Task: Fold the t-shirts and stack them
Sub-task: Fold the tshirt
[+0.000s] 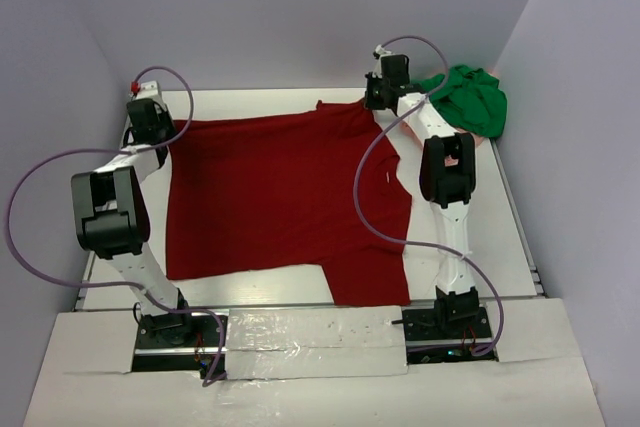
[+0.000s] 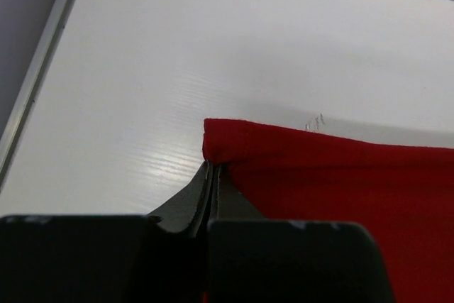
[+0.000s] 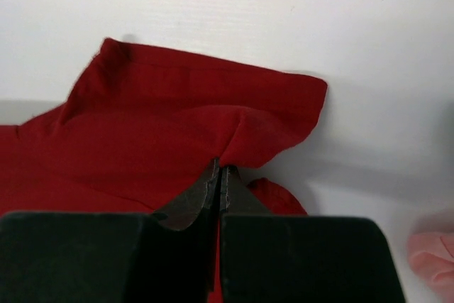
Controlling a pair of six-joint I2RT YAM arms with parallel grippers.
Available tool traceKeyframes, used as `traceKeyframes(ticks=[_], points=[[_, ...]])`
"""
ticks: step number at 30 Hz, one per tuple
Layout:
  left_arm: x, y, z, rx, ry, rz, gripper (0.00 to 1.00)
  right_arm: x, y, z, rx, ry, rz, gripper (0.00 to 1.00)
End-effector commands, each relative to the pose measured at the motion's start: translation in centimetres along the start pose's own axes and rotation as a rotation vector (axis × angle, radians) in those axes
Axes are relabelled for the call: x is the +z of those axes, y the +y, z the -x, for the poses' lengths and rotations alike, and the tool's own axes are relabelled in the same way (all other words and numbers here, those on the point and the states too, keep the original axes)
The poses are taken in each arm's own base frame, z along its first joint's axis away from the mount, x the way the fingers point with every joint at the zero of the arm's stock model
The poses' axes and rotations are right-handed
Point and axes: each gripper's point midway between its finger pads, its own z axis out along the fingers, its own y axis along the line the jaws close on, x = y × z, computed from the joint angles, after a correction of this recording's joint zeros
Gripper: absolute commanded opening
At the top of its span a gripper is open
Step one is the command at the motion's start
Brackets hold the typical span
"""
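Top external view: the dark red t-shirt (image 1: 280, 197) lies spread flat across the white table (image 1: 250, 104). The left gripper (image 2: 213, 169) is clamped on its far left corner, and the right gripper (image 3: 218, 169) is pinched on a fold at its far right edge. A green t-shirt (image 1: 472, 97) sits bunched in the far right corner, with a pink t-shirt (image 3: 434, 250) peeking out beside it.

Dark red t-shirt (image 1: 270, 197) across table (image 1: 500, 247), green t-shirt (image 1: 472, 99) heaped far right, near strip partly bare
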Motion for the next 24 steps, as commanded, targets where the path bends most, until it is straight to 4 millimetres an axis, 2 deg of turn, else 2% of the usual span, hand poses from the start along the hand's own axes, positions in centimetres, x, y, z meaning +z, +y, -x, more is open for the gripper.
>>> traceKeyframes(ticks=[1, 3, 5, 6, 11, 12, 13, 15, 21, 23, 24], points=[[-1.4, -1.2, 2.9, 0.019, -0.090, -0.045, 0.00, -5.3, 1.3, 7.4, -0.058, -0.188, 0.002, 0.00], [-1.8, -1.6, 1.6, 0.023, -0.044, -0.072, 0.00, -5.8, 1.4, 7.5, -0.064, -0.186, 0.004, 0.00], [-2.4, -1.8, 1.3, 0.030, -0.030, -0.091, 0.00, -6.2, 1.4, 7.7, -0.067, -0.189, 0.005, 0.00], [-2.7, -1.8, 0.4, 0.035, -0.007, -0.094, 0.00, -6.6, 1.6, 7.8, -0.071, -0.187, 0.007, 0.00], [-4.2, -1.6, -1.1, 0.051, 0.037, -0.095, 0.00, -7.8, 2.0, 7.7, -0.081, -0.178, 0.017, 0.00], [-4.6, -1.4, -2.2, 0.054, 0.055, -0.095, 0.00, -8.2, 2.2, 7.7, -0.086, -0.178, 0.024, 0.00], [-5.1, -1.5, -1.7, 0.056, 0.035, -0.095, 0.00, -8.3, 2.1, 7.3, -0.087, -0.168, 0.026, 0.00], [-5.8, -1.5, -2.6, 0.057, 0.043, -0.101, 0.00, -9.1, 2.5, 7.4, -0.090, -0.173, 0.035, 0.00], [-7.3, -1.9, -4.3, 0.048, 0.066, -0.143, 0.00, -10.0, 2.6, 5.7, -0.091, -0.120, 0.046, 0.00], [-8.1, -2.9, -4.5, 0.054, 0.065, -0.201, 0.00, -10.1, 2.4, 4.7, -0.087, -0.096, 0.043, 0.00], [-8.5, -3.2, -5.3, 0.064, 0.092, -0.227, 0.00, -10.6, 2.5, 4.7, -0.090, -0.099, 0.046, 0.00]])
